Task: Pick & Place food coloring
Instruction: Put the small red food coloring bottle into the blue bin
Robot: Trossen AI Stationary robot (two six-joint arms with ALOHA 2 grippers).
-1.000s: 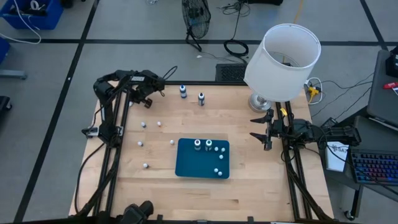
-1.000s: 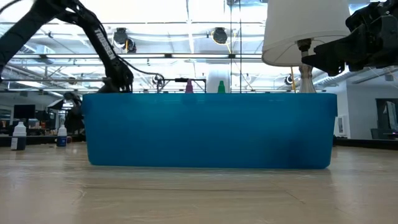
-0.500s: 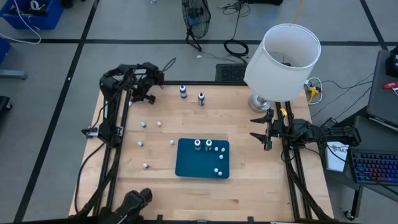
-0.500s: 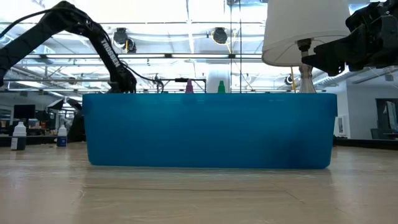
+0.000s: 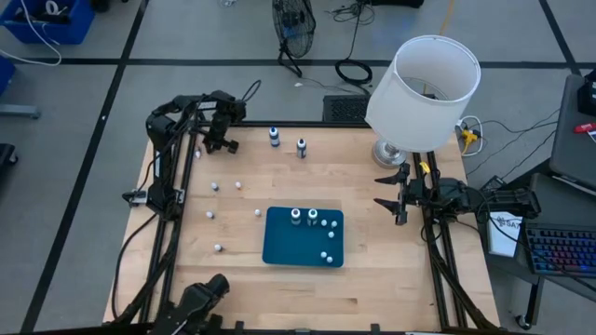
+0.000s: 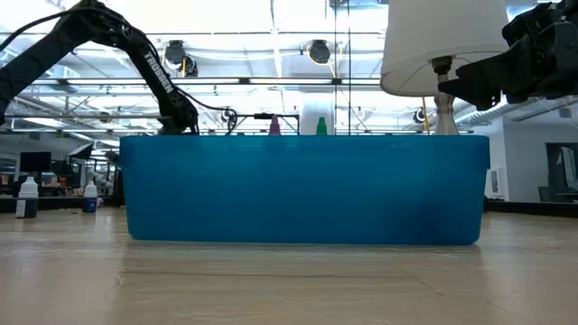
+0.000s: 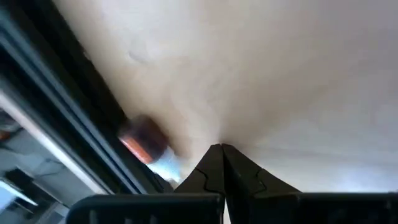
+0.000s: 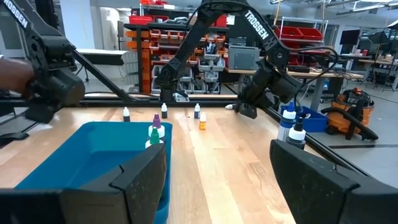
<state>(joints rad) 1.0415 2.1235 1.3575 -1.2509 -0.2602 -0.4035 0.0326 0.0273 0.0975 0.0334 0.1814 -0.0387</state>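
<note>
The food coloring shows as tiny white-capped bottles. Several stand apart on the wood left of the blue tray [image 5: 279, 247], among them one [image 5: 215, 185] and another [image 5: 258, 213]; several more [image 5: 314, 216] stand inside the tray. In the right wrist view, table bottles [image 8: 164, 111] and purple and green caps [image 8: 155, 127] in the tray show. My left gripper [image 5: 223, 141] is shut, pointing steeply down low over the bare wood at the far left corner; nothing shows between its fingers [image 7: 222, 149]. My right gripper [image 8: 217, 180] waits open and level at the table's right edge [image 5: 391, 195].
Two taller bottles, one blue-capped and one black-capped, stand near the far edge. A white-shaded lamp [image 5: 424, 88] stands at the far right corner. A blurred orange thing [image 7: 143, 138] lies beside the dark edge rail near my left gripper. The tray's wall [image 6: 302, 190] fills the low view.
My left arm has swung a little toward the table's right, and its gripper has turned and tipped over the far left corner, staying shut. The bottles and tray have kept their places.
</note>
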